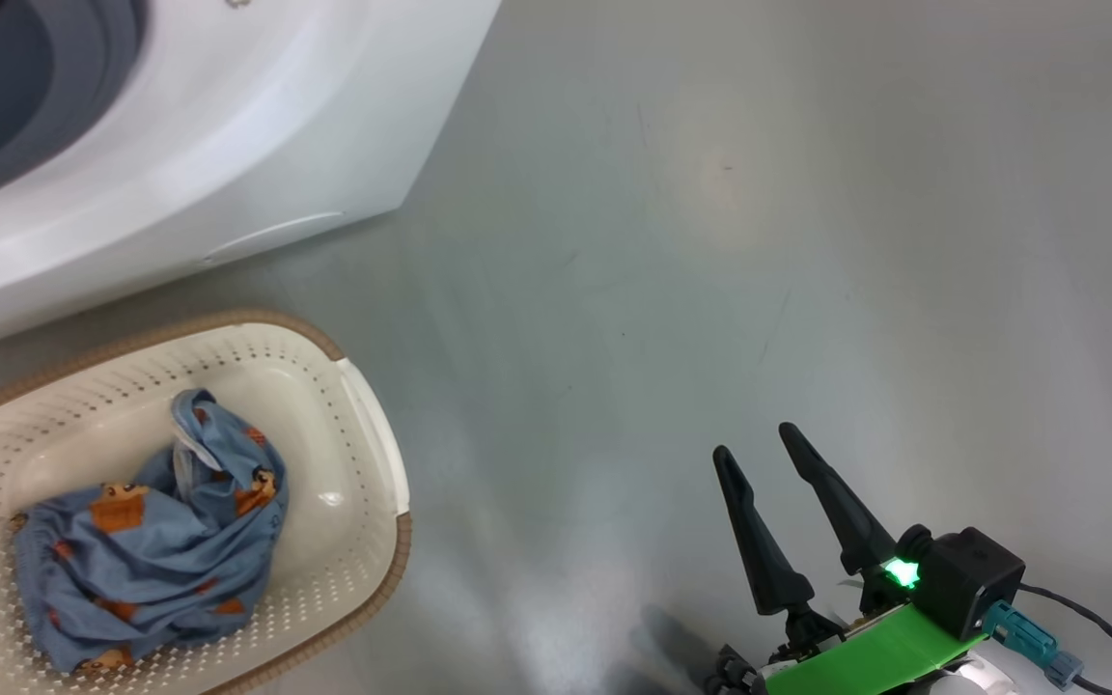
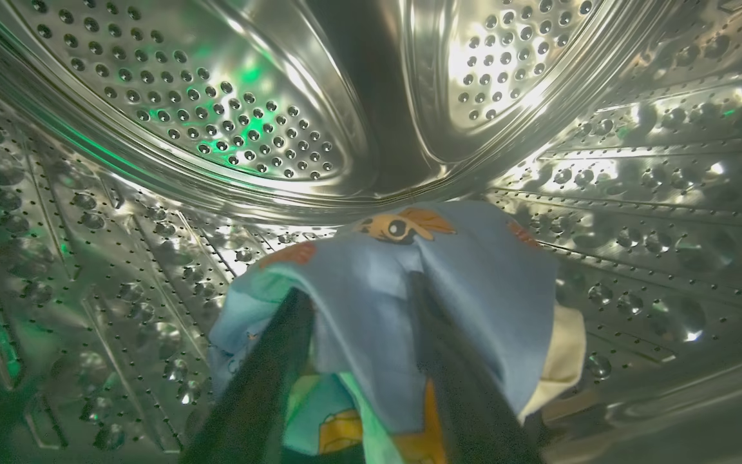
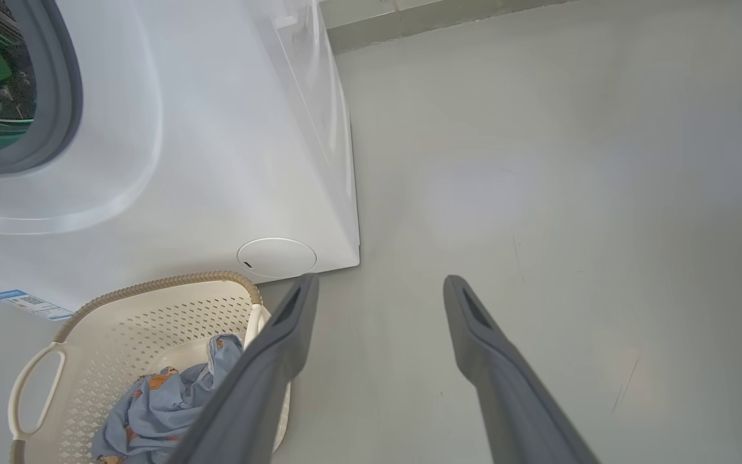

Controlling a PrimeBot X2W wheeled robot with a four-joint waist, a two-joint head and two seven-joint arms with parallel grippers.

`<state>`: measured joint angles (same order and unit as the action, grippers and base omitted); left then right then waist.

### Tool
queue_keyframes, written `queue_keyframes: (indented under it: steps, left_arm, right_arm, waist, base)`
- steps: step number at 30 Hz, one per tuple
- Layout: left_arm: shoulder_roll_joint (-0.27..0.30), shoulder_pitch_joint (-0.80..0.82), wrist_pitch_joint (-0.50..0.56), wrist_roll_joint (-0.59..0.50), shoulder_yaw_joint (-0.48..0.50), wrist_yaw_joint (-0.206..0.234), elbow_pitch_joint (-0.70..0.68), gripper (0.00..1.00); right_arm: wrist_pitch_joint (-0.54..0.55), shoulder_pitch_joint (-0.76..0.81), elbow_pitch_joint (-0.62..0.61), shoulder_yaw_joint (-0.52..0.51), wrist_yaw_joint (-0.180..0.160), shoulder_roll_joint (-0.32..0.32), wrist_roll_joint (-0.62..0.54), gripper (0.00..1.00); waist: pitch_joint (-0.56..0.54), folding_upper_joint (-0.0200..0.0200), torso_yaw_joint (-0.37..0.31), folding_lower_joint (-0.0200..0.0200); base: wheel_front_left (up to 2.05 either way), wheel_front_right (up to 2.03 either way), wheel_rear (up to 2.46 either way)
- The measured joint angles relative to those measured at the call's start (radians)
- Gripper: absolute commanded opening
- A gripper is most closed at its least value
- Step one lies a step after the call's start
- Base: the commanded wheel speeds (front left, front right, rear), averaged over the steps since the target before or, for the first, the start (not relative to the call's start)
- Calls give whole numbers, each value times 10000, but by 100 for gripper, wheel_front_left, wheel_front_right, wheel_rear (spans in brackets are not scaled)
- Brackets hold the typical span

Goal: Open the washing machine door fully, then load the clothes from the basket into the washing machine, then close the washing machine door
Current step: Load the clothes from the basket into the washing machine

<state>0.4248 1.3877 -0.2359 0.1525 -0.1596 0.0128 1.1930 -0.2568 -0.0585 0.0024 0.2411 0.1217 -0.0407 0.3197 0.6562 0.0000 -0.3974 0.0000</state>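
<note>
Left jaws: I have the left gripper [image 2: 358, 287] inside the big white front-loading washing machine [image 1: 228, 145]. Its two long dark fingers stand apart, with fabric bunched between them and draped over their tips. I cannot tell whether they squeeze it.
Right jaws: the right gripper [image 1: 754, 441] is spread wide with nothing between its fingers. It is out past the washing machine's front corner, over bare floor.
Held cloth: one piece of the soft light-blue, cartoon-printed clothes [image 2: 474, 270] sits up on the left fingers. A cream-white fold hangs at one edge, and the piece is well short of the washing machine's back wall.
Drum: the perforated steel drum [image 2: 248, 116] is shiny and ribbed, with rows of small holes and a raised paddle. It curves away from the cloth with open space on every side.
Opening: the grey rubber gasket [image 3: 65, 96] rings the washing machine's mouth as a smooth, rounded lip.
Basket: the small cream-white perforated plastic basket [image 1: 257, 362], with its brown woven-look rim, stands on the floor just in front of the washing machine, low against its front panel.
Remaining load: a crumpled blue piece [image 1: 151, 550] lies in the bottom of the basket, below the rim.
Front panel: a round white cover [image 3: 276, 258] sits near the washing machine's lower corner, and a small blue label [image 3: 23, 303] is further along the bottom edge.
Free room: the smooth, glossy grey floor [image 1: 710, 241] stretches wide beside the washing machine's side wall.
</note>
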Motion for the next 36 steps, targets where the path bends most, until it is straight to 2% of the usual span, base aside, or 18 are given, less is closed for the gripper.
queue_keyframes:
  steps: [8, 14, 24, 36]
  left_arm:
    - [-458, -12, -84, 148, 73, 313, 401, 100]
    - [-980, -859, -169, 445, 109, 328, 337, 100]
    - [-1732, -2533, -196, 723, 366, 502, -1277, 100]
    - [-2648, -4941, -196, 897, 648, 428, -3503, 100]
  right_arm:
    - [0, -28, 71, -88, 0, -2, 15, 100]
    - [-2, -30, 226, -182, 0, -4, 12, 100]
    - [0, -33, 397, -293, 0, -13, -29, 100]
    - [0, -35, 451, -685, 0, -27, -184, 100]
  waist:
    - [-361, 0, 275, 1]
    - [-882, 0, 548, 0]
    - [-1690, 0, 1243, 0]
    - [-2434, 0, 2090, 0]
  base:
    - [0, 0, 0]
    - [0, 0, 0]
    - [0, 0, 0]
    - [0, 0, 0]
